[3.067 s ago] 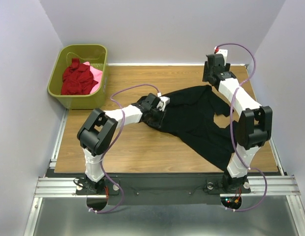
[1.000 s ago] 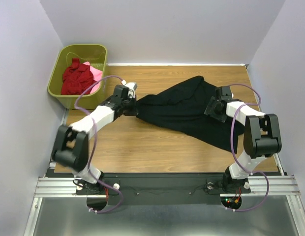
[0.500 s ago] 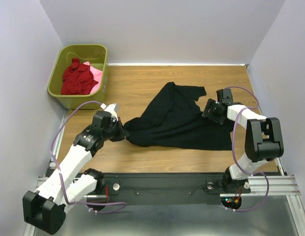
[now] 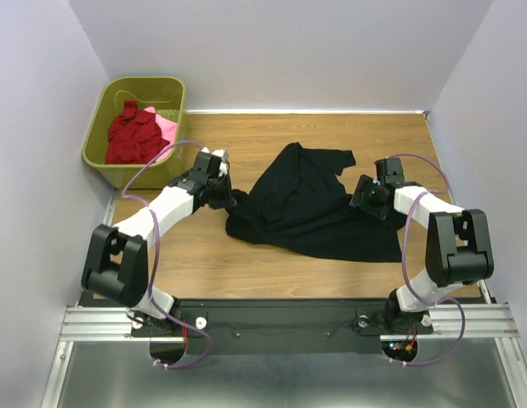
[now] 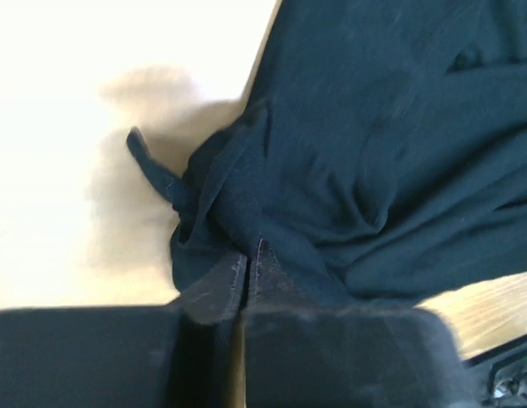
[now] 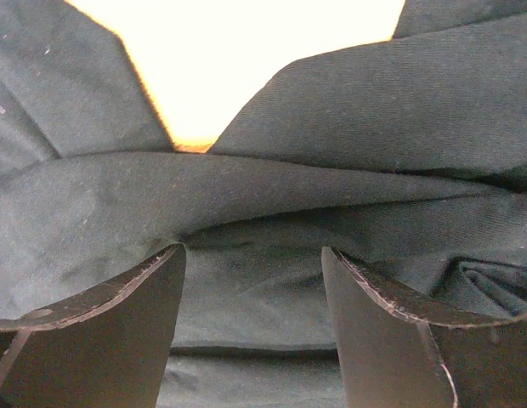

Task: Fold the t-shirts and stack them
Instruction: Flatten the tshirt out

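Observation:
The large black t-shirt (image 4: 310, 208) lies crumpled across the middle of the wooden table. My left gripper (image 4: 229, 201) is at its left edge, shut on a bunched fold of the black t-shirt (image 5: 246, 204), with the jaws pressed together. My right gripper (image 4: 363, 195) is open at the shirt's right side, its fingers (image 6: 119, 297) spread just over black cloth (image 6: 255, 289) and holding nothing. The dark red t-shirt (image 4: 132, 134) and the pink t-shirt (image 4: 166, 127) lie bundled in the basket.
The olive-green plastic basket (image 4: 174, 92) stands at the table's back left corner. Bare wooden table (image 4: 246, 140) shows behind the shirt and in front of it. Grey walls close in the left, back and right sides.
The left arm swung back up and right, its gripper still holding the shirt's left edge, which bunched inward. The right gripper stayed at the shirt's right side.

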Motion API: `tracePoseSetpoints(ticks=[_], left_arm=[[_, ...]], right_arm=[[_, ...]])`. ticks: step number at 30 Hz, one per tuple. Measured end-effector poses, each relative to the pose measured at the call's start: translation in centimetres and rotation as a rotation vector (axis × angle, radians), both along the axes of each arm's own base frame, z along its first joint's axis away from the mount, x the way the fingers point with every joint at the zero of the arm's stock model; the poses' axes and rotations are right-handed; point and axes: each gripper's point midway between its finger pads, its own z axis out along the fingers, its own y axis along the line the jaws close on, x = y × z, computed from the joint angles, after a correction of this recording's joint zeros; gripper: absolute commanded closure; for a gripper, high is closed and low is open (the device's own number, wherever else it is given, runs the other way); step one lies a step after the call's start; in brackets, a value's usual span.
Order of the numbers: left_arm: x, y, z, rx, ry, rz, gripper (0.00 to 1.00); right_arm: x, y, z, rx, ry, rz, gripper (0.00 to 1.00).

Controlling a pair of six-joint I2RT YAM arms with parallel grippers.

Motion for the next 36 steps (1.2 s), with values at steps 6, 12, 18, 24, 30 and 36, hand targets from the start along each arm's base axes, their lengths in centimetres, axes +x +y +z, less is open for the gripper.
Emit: tracePoseSetpoints(ticks=[6, 12, 18, 24, 30, 36], left_arm=[[3.9, -2.7, 1.7, -0.014, -0.046, -0.047, 0.76], [4.0, -9.3, 1.0, -0.05, -0.041, -0.186, 0.6], [1.7, -13.4, 1.2, -0.112, -0.028, -0.264, 0.25], [1.6, -13.6, 4.4, -0.169, -0.121, -0.266, 0.24], [2.1, -7.6, 6.3, -0.155, -0.204, -0.143, 0.17], [5.3, 0.6, 6.4, -0.142, -0.27, 0.023, 0.18]], right_arm=[[1.2, -0.6, -0.2, -0.033, 0.002, -0.024, 0.28], [2.7, -1.1, -0.1, -0.06, -0.008, -0.036, 0.28], [2.7, -1.1, -0.1, -0.065, -0.009, -0.021, 0.28], [2.7, -0.7, 0.0, -0.045, -0.011, 0.0, 0.28], [1.8, 0.3, 0.4, 0.004, -0.017, 0.043, 0.28], [1.2, 1.3, 1.6, 0.05, -0.041, 0.078, 0.29]])
